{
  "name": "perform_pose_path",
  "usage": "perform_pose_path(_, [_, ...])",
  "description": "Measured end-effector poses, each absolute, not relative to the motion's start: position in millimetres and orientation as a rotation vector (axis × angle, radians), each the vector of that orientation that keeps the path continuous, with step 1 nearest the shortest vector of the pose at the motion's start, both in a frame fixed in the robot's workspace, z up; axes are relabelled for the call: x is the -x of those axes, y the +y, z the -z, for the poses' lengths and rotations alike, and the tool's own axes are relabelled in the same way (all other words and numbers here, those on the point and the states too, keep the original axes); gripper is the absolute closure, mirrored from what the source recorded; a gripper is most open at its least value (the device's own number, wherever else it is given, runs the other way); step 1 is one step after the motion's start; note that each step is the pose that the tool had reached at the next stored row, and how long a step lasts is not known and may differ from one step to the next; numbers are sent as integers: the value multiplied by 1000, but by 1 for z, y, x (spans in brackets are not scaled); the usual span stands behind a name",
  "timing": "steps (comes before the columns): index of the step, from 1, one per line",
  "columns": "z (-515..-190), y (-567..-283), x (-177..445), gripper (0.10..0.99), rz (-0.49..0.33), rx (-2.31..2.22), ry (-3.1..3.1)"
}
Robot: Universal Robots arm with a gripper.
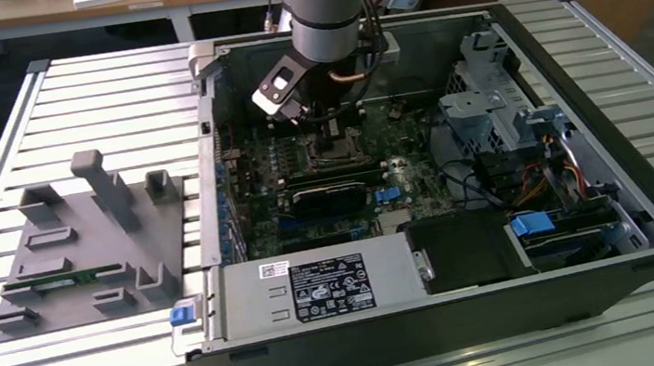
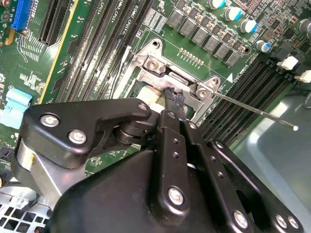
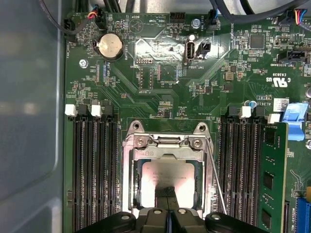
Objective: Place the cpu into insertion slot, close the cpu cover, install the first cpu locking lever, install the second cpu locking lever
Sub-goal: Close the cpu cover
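**Chip seated in its socket under the metal cover**

A small square chip (image 3: pixel 167 175) with a dull silver top lies flat in the socket (image 1: pixel 330 152) on the green board (image 3: pixel 160 77). The silver cover frame (image 3: pixel 130 179) lies over it, and the chip shows through its window. A thin wire lever (image 3: pixel 217 182) slants away from the frame's corner, not flush with its edge.

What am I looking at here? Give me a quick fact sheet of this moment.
Setting: open computer case on a slatted table
Gripper: fingers together, low over the insertion slot
Cpu: lying in the slot, silver top showing
Cpu cover: down over the chip
Locking lever: thin rod sticking out sideways, appears unlatched
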State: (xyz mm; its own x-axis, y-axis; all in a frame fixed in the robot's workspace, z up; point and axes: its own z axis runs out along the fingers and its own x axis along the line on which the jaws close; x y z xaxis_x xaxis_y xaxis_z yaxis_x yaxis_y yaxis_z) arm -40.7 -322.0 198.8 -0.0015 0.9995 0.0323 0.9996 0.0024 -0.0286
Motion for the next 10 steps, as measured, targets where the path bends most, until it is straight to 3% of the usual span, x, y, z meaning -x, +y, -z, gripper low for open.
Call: perform_pose_path(10, [-202,-322,45,969,7,2189,-2193])
